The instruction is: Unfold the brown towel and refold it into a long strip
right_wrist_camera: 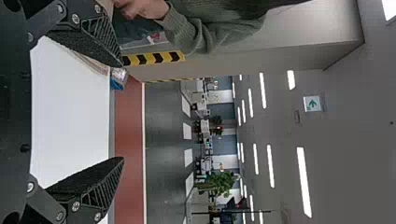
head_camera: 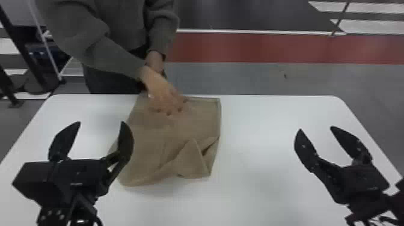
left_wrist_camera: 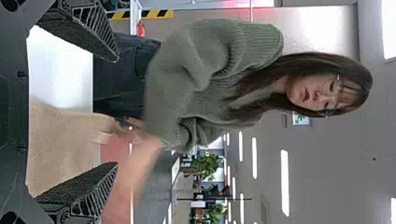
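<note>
In the head view, the left claw (head_camera: 101, 122) is held nearest the towel (head_camera: 177, 129), its two fingers spread wide with nothing gripped. Its inner finger is seen across the towel's left edge; whether cloth is touched there cannot be told. In the left wrist view, part of the towel is seen between and beyond the spread fingers. The right claw (head_camera: 316, 128) is held over the right side of the white table (head_camera: 255, 180), also wide apart and empty, with the towel well off to its left.

The towel is laid on the table between the two claws, closer to the left one. Its near edge is curved and uneven, and a pointed flap is folded over at the near right corner, with creases beside it. The far part is spread flatter, up toward the table's far edge, where it is pressed by a person's hand (head_camera: 163, 93), fingers spread. Beyond the table, a gray sleeve (head_camera: 117, 57) is seen, then gray floor (head_camera: 240, 76) and a red band (head_camera: 255, 48).
</note>
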Controlling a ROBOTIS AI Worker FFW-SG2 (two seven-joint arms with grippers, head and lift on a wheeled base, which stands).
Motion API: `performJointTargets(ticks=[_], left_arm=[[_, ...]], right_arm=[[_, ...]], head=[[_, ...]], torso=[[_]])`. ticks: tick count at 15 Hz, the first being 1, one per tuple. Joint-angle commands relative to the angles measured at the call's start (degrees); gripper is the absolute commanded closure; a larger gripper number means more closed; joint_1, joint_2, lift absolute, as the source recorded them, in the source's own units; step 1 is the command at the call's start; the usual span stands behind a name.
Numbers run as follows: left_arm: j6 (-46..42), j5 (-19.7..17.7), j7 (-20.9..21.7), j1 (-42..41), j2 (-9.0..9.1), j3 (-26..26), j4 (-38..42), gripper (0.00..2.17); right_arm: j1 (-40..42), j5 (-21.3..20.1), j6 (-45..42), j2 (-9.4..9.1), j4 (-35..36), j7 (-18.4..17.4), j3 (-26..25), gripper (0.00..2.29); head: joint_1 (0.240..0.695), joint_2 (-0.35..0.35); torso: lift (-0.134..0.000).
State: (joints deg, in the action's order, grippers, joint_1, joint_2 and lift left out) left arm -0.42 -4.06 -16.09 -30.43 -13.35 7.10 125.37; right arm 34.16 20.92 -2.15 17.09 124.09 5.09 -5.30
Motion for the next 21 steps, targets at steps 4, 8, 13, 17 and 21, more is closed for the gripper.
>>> performJointTargets(ticks=[4, 8, 13, 17, 21], left_arm=[[0.0, 0.4, 0.0, 1.1, -0.01, 0.8, -1.3, 0.09], [0.0, 0.5, 0.0, 1.6, -0.01, 1.0, -1.5, 0.09], [0.4, 0.5, -0.1, 1.9, -0.01, 1.1, -1.5, 0.09], [0.6, 0.7, -0.1, 2.0, -0.01, 1.2, -1.4, 0.09], [0.6, 0.8, -0.1, 2.1, -0.01, 1.3, -1.4, 0.09]], right_arm=[[0.4, 0.0, -0.3, -0.04, 0.0, 0.0, -0.5, 0.19], [0.3, 0.5, -0.5, 0.23, -0.2, 0.0, -0.7, 0.19], [-0.1, 0.8, -0.7, 0.49, -0.5, 0.0, -0.7, 0.19], [-0.1, 0.8, -0.7, 0.58, -0.4, 0.0, -0.7, 0.19], [-0.1, 0.8, -0.7, 0.58, -0.3, 0.0, -0.7, 0.19]], head=[[0.695, -0.053], [0.695, -0.06], [0.695, -0.063], [0.695, -0.064], [0.695, -0.065]], torso=[[-0.125], [-0.125], [-0.125], [-0.125], [-0.125]])
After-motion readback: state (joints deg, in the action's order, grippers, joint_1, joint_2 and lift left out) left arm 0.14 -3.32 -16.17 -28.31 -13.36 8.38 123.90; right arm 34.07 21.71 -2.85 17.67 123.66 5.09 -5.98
